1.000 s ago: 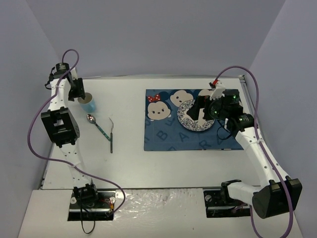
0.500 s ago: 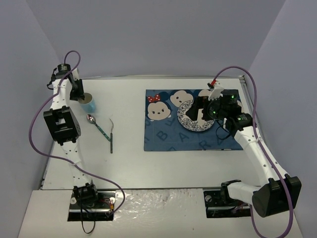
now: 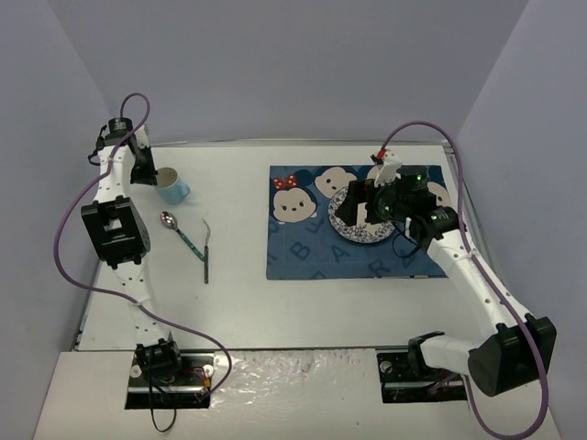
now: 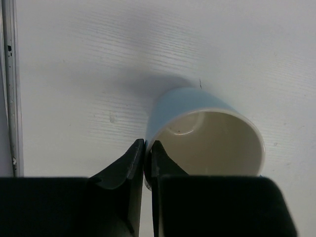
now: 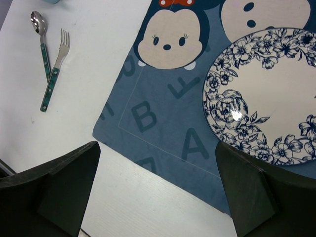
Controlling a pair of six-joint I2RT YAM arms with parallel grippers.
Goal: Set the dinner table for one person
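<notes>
A light blue cup (image 3: 174,190) with a cream inside stands at the far left of the dinner table (image 3: 275,302), leaning a little. My left gripper (image 3: 151,175) is shut on the cup's (image 4: 197,123) rim wall, one finger inside and one outside. A spoon (image 3: 178,229) and a fork (image 3: 206,249), both green-handled, lie side by side right of the left arm. A blue-flowered plate (image 3: 367,229) rests on the blue cartoon placemat (image 3: 312,252). Over that plate hangs my right gripper (image 3: 360,207), open and holding nothing. The right wrist view shows the plate (image 5: 266,89), fork (image 5: 55,69) and spoon (image 5: 42,39).
A metal rim (image 4: 10,89) runs along the table's left edge, close to the cup. Grey walls close in the table at the back and on both sides. Both arm bases sit at the near edge.
My left gripper has closed on the cup's rim, and the cup has shifted slightly right and tipped. The right gripper has drifted a little left above the plate, still open.
</notes>
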